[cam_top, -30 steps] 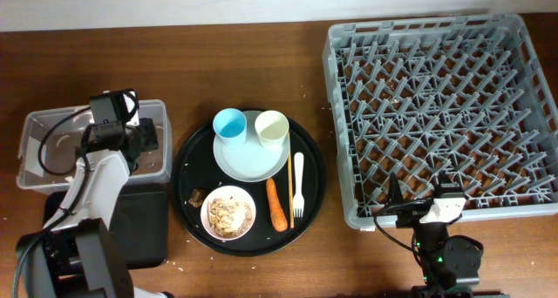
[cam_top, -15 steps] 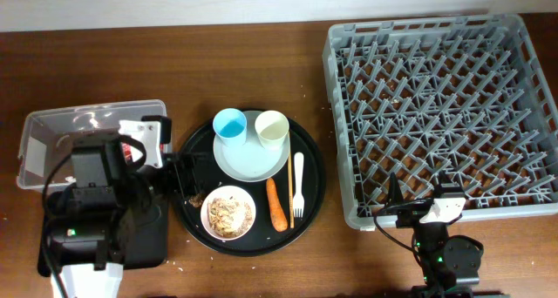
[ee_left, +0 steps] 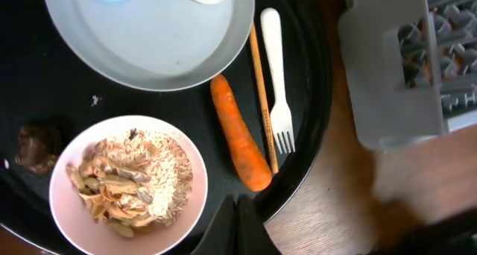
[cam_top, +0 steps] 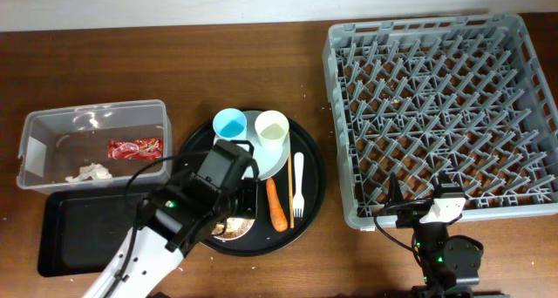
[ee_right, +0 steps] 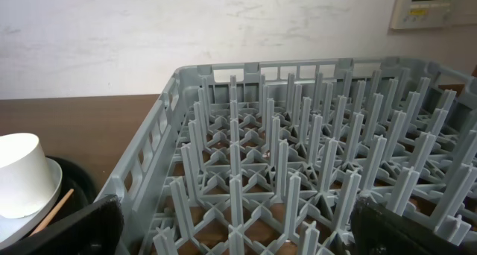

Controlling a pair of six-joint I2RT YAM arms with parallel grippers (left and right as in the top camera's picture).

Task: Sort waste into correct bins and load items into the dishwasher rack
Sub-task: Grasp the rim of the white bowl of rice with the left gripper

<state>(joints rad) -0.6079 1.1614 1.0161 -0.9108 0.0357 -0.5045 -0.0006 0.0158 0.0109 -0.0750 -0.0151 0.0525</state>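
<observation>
Left gripper (ee_left: pixel 237 204), together, moved over the half-hidden bowl (ee_left: pixel 127 182); right gripper (ee_right: pixel 238 227) apart.

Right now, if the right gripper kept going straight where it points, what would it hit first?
The rack. The open right gripper faces straight into it, so its nearest grey pegs would likely come first. How close they are is hard to judge from here.
</observation>
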